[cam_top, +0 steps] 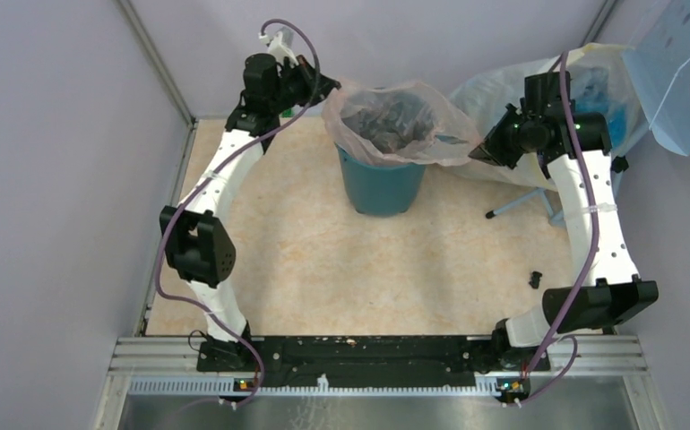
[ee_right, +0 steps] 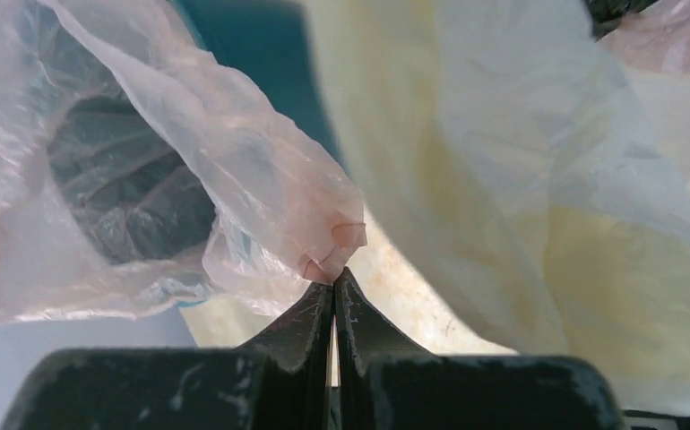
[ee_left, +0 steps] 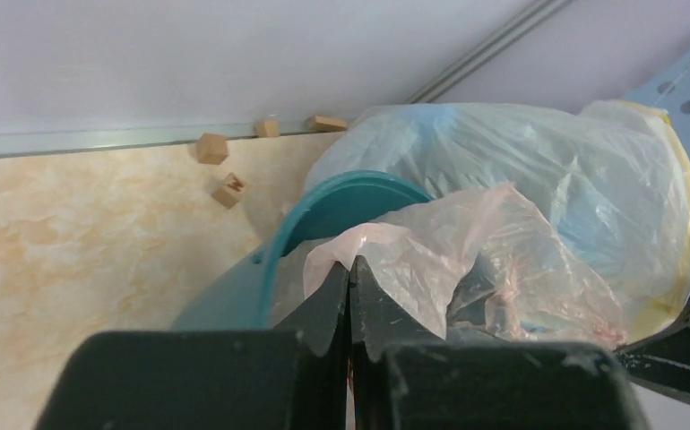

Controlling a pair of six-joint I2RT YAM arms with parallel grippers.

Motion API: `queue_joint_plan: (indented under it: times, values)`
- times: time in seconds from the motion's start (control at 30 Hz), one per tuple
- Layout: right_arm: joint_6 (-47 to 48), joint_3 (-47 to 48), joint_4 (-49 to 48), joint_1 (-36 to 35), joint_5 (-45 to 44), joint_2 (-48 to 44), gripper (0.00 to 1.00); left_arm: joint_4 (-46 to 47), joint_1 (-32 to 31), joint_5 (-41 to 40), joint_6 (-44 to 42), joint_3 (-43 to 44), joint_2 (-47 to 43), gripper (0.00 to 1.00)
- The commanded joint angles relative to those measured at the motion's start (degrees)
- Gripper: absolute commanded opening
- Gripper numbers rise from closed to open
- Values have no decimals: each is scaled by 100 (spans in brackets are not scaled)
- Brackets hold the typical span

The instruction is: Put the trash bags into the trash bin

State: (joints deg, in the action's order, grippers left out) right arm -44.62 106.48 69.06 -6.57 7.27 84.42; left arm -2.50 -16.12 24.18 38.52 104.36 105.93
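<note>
The pale pink trash bag (cam_top: 395,121) is spread open over the mouth of the dark teal trash bin (cam_top: 380,185) at the back middle. My left gripper (cam_top: 331,87) is shut on the bag's left edge; in the left wrist view (ee_left: 350,262) pink film (ee_left: 431,251) sits pinched at the tips, beside the bin's rim (ee_left: 323,202). My right gripper (cam_top: 478,150) is shut on the bag's right edge; in the right wrist view (ee_right: 333,273) a folded bit of pink film (ee_right: 332,246) is held at the tips.
A large clear sack with a pale yellow rim (cam_top: 503,85) lies behind the bin at the right, holding bright blue bags (cam_top: 606,98). A pale blue perforated panel (cam_top: 682,67) leans at the far right. Small wooden blocks (ee_left: 211,148) lie by the back wall.
</note>
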Motion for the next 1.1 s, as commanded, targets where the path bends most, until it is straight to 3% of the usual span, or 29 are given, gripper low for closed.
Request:
queue_joint_plan:
  times: [0.0, 0.1, 0.23, 0.43, 0.77, 1.07]
  values:
    - [329, -399, 63, -2, 456, -354, 0, -419, 528, 277, -54, 42, -816, 0]
    - [233, -970, -264, -22, 744, -541, 0, -731, 579, 136, -311, -1109, -1691, 0]
    - [501, -1107, -294, -317, 579, -279, 0, -414, 754, 122, -184, -2881, -2655, 0]
    - [962, -1312, -431, -442, 51, -14, 0, 203, 815, -127, -301, -3947, -3088, 0]
    - [1389, -322, -526, -387, -867, 829, 0, 302, 979, -637, -1138, -3034, -2051, 0]
    - [1601, 850, -537, -336, -933, 1792, 0, 858, 958, -221, -855, -2168, -903, 0]
